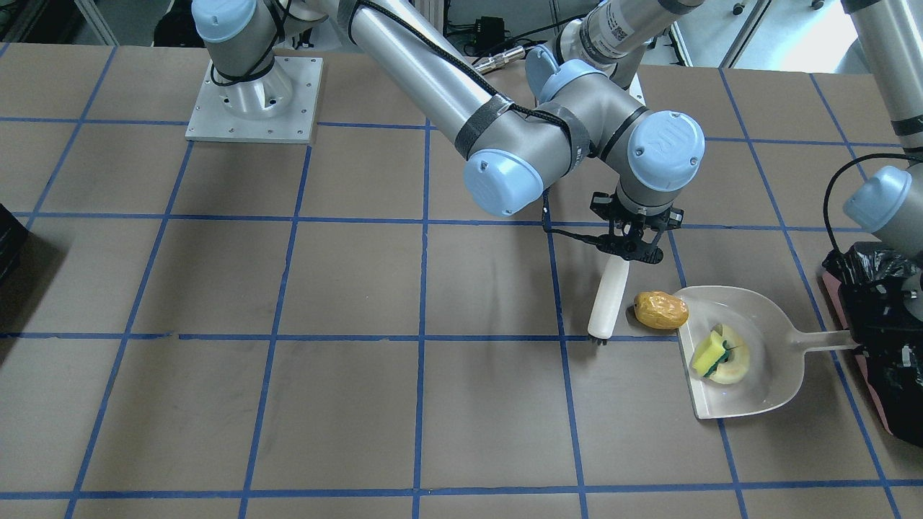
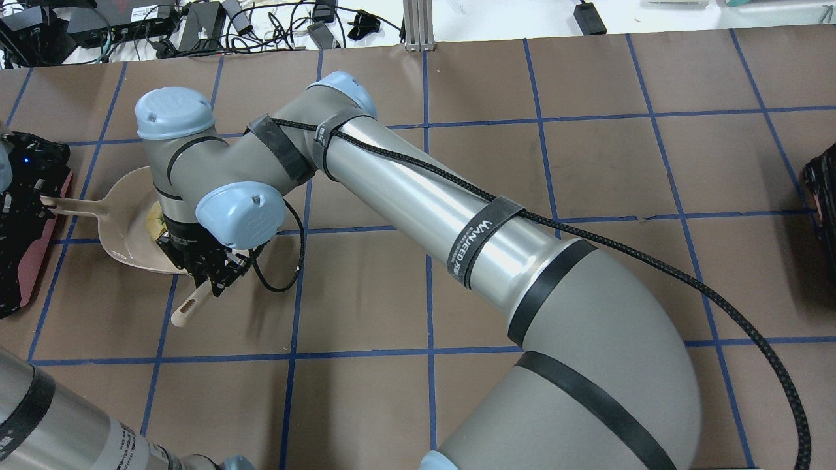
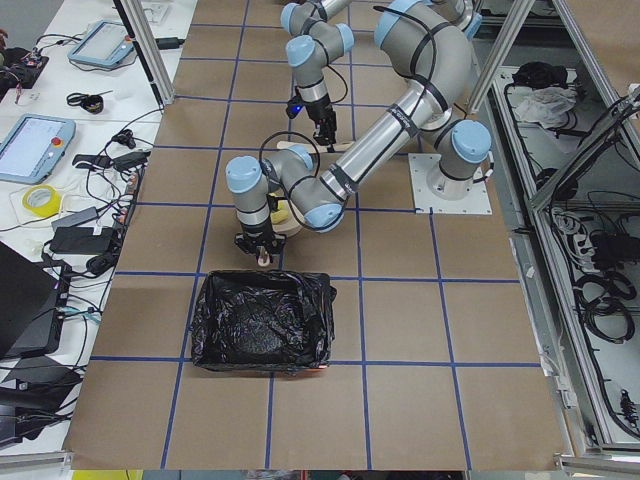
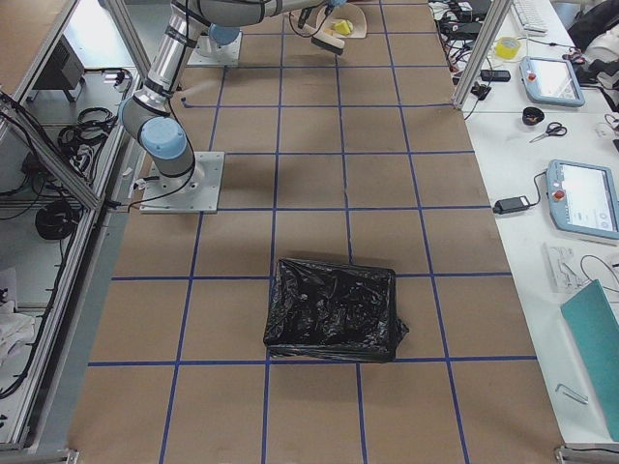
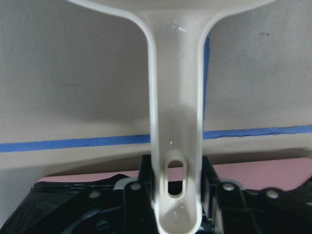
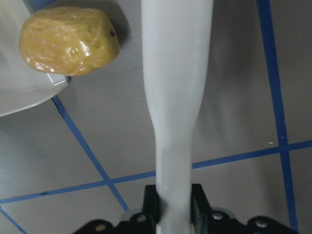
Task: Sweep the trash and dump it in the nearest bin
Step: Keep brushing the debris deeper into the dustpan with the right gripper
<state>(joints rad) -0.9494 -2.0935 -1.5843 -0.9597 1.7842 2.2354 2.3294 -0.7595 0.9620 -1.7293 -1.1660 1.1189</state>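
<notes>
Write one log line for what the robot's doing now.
right gripper: shut on brush | left gripper: shut on dustpan handle | sponge piece, crescent slice: in dustpan | potato lump: at dustpan lip

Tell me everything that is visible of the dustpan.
The dustpan is a cream scoop, plastic by its look. It has a raised rim at the back and sides, a flat open lip and a long narrow handle that ends in a hanging slot. It is tilted, its handle end held up off the table. The left pincer is shut on the handle's end, at the edge of the bin. Inside lie a sponge piece and a pale slice, touching each other. An orange-brown lump sits at one corner of the lip and seems to touch it.
</notes>
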